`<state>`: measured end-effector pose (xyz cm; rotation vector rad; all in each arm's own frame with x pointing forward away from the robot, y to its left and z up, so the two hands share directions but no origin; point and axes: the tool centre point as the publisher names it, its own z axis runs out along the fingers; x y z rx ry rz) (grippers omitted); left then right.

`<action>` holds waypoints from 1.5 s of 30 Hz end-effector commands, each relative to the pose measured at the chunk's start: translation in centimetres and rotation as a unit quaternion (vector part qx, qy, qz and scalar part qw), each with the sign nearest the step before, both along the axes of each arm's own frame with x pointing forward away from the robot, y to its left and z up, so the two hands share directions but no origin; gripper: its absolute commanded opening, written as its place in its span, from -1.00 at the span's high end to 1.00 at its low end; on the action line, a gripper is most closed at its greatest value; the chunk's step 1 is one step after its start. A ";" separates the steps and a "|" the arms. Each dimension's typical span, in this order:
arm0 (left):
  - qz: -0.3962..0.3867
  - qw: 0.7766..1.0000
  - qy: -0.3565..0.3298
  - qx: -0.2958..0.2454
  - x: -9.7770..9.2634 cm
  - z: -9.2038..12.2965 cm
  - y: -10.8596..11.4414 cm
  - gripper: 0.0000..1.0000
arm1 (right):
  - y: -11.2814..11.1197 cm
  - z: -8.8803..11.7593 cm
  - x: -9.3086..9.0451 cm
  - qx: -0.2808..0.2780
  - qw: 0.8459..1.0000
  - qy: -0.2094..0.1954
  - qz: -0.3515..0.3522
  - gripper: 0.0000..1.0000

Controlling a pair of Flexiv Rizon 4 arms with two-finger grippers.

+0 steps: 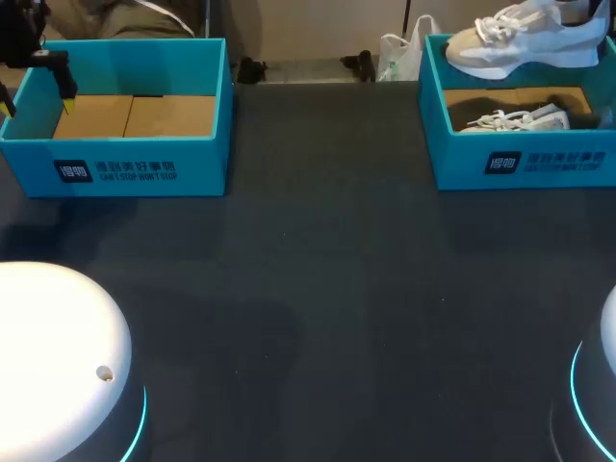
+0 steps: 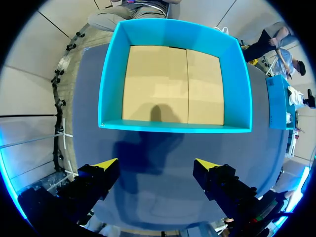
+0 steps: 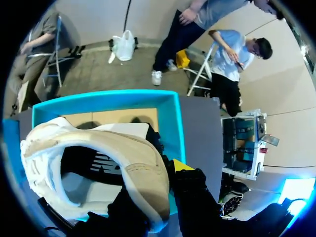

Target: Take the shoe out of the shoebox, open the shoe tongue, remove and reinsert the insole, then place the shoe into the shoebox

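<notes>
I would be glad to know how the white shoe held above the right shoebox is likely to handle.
Gripped only at its collar by the right gripper, the shoe hangs roughly level, so it seems light and fairly stiff-soled. The padded collar probably squashes and could slip. The loose laces look floppy and may snag the shoebox.

left arm base [image 1: 58, 337]: white rounded dome, small round hole, cyan light ring | right arm base [image 1: 608, 332]: white, cyan ring | left gripper [image 2: 156, 165]: black blocky fingers, yellow wedge tips | right gripper [image 3: 160, 185]: black, yellow tip
</notes>
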<state>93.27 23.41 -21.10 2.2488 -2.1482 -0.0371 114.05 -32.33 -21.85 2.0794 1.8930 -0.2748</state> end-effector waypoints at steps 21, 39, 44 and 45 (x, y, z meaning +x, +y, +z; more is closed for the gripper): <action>0.000 1.000 0.000 0.001 -0.1 0.0 0.0 -1.00 | -1.1 -5.9 -0.6 0.022 0.999 0.004 -0.036 1.00; 0.000 1.000 0.000 0.001 -0.1 0.0 0.0 -1.00 | -1.5 -8.8 2.1 0.035 0.999 -0.007 -0.040 1.00; 0.000 1.000 0.000 0.001 -0.1 0.0 0.0 -1.00 | -1.5 -9.5 2.8 0.031 0.999 -0.005 -0.035 1.00; 0.000 1.000 0.000 0.001 -0.1 0.0 0.0 -1.00 | -1.6 -9.8 2.9 0.034 0.999 0.002 -0.033 1.00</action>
